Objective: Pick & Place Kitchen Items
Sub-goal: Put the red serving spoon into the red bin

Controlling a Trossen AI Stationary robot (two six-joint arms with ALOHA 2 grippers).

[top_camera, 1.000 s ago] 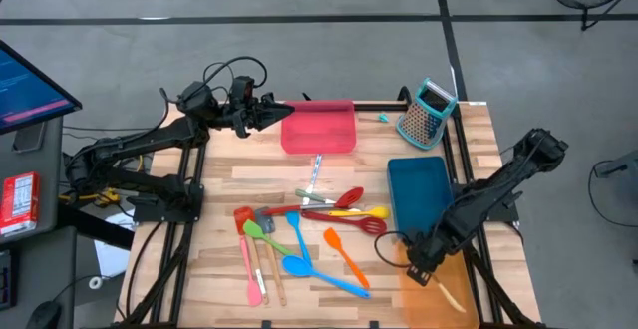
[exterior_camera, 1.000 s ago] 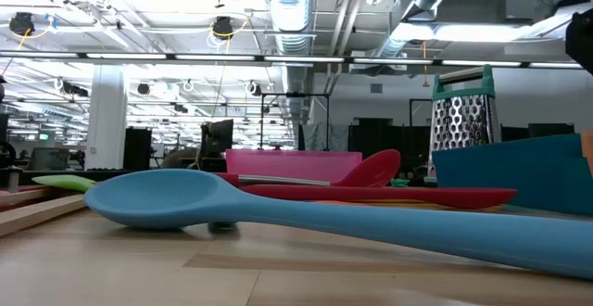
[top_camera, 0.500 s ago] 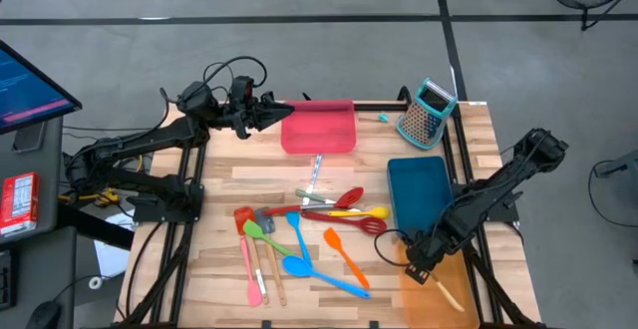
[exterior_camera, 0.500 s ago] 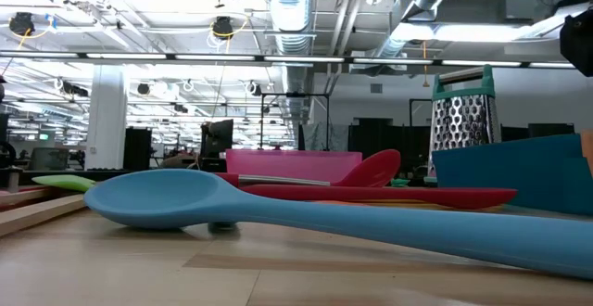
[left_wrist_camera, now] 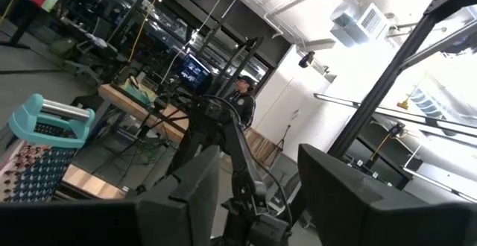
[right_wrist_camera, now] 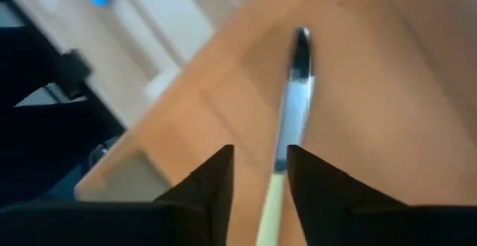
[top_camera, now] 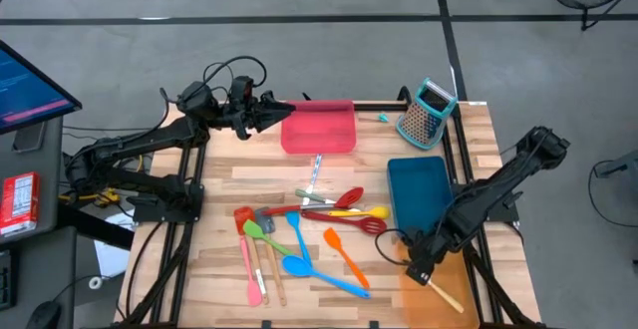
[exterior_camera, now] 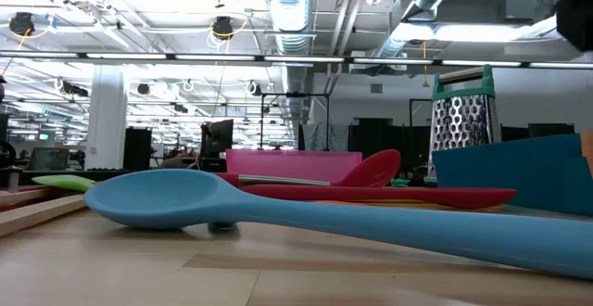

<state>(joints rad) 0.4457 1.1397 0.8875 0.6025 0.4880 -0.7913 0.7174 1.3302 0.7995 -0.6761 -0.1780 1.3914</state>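
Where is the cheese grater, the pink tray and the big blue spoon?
Teal-topped metal box grater [top_camera: 425, 115], high view, on its perforated metal face.
Pink rectangular plastic tray [top_camera: 319, 130], high view, on its bare floor.
Long blue plastic spoon [exterior_camera: 157, 197], low view, on its bowl.

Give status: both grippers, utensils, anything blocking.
Right gripper over orange tray, jaws open, wooden-handled utensil lying in tray beneath. Left gripper at red tray edge, jaws open, empty. Utensil pile mid-table, no obstruction.

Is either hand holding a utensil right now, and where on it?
Neither: the right hand stands open over the utensil lying in the orange tray.
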